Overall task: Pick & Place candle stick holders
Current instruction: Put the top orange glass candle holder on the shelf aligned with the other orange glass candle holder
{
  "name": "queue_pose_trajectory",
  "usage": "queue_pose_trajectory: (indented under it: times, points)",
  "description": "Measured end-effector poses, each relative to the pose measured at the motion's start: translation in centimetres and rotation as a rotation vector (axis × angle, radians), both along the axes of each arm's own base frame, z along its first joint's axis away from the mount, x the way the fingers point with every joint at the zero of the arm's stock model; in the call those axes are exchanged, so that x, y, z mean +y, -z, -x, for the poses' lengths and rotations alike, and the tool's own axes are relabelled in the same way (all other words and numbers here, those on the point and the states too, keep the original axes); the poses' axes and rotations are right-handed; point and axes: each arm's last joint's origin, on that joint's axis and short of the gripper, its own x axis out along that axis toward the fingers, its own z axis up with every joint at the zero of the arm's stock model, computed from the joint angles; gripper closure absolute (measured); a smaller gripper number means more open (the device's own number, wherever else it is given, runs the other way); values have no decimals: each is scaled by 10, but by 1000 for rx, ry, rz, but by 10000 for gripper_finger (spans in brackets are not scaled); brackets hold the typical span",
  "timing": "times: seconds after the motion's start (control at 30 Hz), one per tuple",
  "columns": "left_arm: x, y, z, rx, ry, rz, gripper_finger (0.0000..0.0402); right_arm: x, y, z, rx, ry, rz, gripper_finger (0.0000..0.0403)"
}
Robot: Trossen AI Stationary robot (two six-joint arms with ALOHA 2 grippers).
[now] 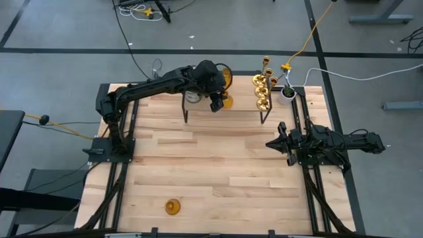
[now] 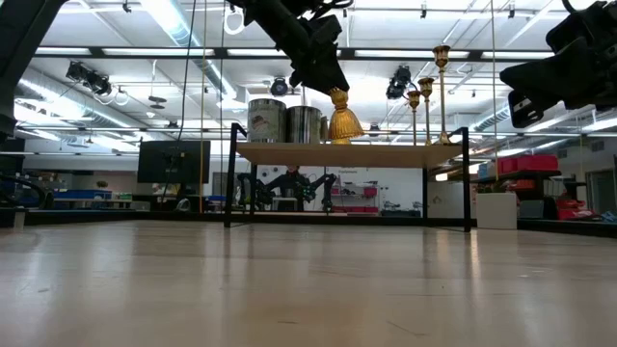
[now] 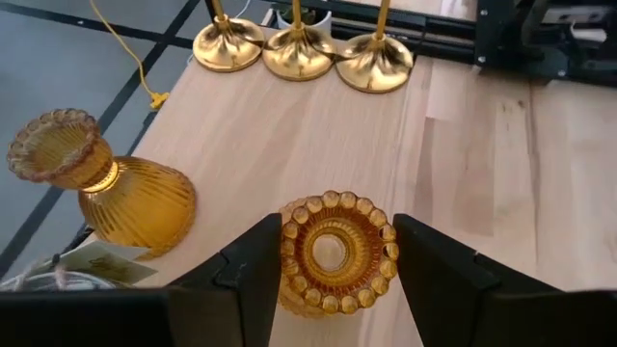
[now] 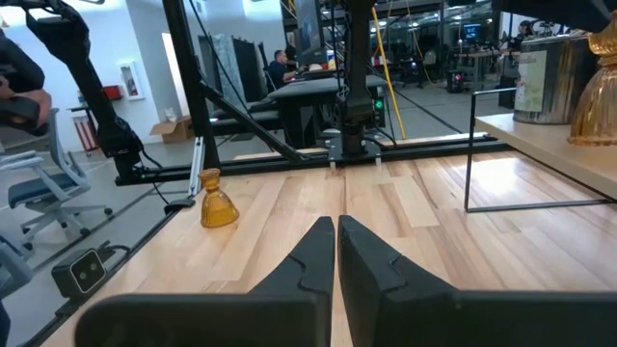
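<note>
A raised wooden shelf (image 1: 241, 106) stands at the table's far side. My left gripper (image 3: 335, 265) is at the shelf, part open around an amber bell-shaped holder (image 2: 345, 123). A second amber holder (image 3: 108, 188) stands on the shelf beside it. Two silvery cylinders (image 2: 266, 120) stand on the shelf's left part. Three brass holders (image 1: 263, 86) stand in a row on its right end. A third amber holder (image 1: 173, 207) stands on the table near the front edge. My right gripper (image 1: 273, 142) is shut and empty at the table's right side. My left gripper has the amber holder's scalloped top rim and neck (image 3: 289, 253) between its two open fingers, one on each side. The fingers come from above, slanting down. The holder stands upright below them, its wide base at the shelf top (image 2: 345, 141); whether it rests there I cannot tell.
A small white pot with a green plant (image 1: 287, 92) stands just right of the shelf. The shelf has thin black legs (image 2: 229, 178) with room beneath. The table's middle (image 1: 218, 158) is bare wood. A yellow cable (image 1: 304, 39) runs off the far edge.
</note>
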Motion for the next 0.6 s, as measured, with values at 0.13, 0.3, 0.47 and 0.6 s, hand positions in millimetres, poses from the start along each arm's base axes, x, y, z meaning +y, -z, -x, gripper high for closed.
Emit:
queue_pose_trajectory:
  times: [0.13, 0.3, 0.47, 0.6]
  points:
    - [0, 0, 0, 15, 10, -25, 210, 0, 0, 0, 0, 0, 0, 382]
    - [2, 2, 2, 41, -3, -35, 210, 0, 0, 0, 0, 0, 0, 382]
    - [3, 2, 3, 53, -23, -62, 208, 0, 0, 0, 0, 0, 0, 382]
    - [3, 2, 3, 55, -15, -70, 204, 0, 0, 0, 0, 0, 0, 382]
